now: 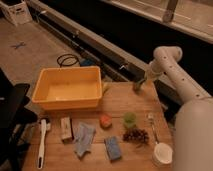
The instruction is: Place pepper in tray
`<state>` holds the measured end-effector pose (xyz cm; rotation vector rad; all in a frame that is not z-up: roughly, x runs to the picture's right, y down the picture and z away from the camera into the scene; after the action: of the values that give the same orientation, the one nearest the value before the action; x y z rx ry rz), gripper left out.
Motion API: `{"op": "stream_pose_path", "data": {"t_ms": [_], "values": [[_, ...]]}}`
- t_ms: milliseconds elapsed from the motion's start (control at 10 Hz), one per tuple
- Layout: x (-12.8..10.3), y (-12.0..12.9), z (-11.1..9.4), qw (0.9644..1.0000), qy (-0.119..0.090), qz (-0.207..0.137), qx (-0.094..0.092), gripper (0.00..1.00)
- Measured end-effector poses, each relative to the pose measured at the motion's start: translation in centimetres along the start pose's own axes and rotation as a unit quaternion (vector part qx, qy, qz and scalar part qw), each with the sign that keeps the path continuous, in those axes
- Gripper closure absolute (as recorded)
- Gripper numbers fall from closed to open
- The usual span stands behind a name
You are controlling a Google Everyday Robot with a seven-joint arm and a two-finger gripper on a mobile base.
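Observation:
The yellow tray (43, 83) stands at the back left of the wooden table. My gripper (137, 87) hangs above the table's back right part, to the right of the tray and apart from it. It is shut on the pepper (135, 88), a slim greenish thing that shows only as a short piece at the fingertips. The white arm (169, 64) comes down to it from the right.
In front of the gripper lie an orange lump (105, 121), a light-green cup (130, 119), dark grapes (136, 136), a spoon (152, 127) and a white bowl (162, 154). A blue sponge (113, 148), cloth (84, 139), small box (66, 128) and white brush (42, 142) lie front left.

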<state>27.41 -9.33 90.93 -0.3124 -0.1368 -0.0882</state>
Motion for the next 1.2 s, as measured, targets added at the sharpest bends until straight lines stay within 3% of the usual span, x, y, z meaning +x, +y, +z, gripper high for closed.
{"op": "stream_pose_path", "data": {"t_ms": [100, 400, 700, 1200], "values": [[-1.7, -3.0, -1.2, 0.9996, -0.006, -0.015, 0.025, 1.00], [-5.8, -6.5, -2.8, 0.9968, -0.028, -0.050, 0.056, 1.00], [-7.8, -5.0, -3.2, 0.9962, -0.045, -0.060, 0.045, 1.00], [-8.1, -4.4, -3.3, 0.9962, -0.047, -0.060, 0.040, 1.00]]}}
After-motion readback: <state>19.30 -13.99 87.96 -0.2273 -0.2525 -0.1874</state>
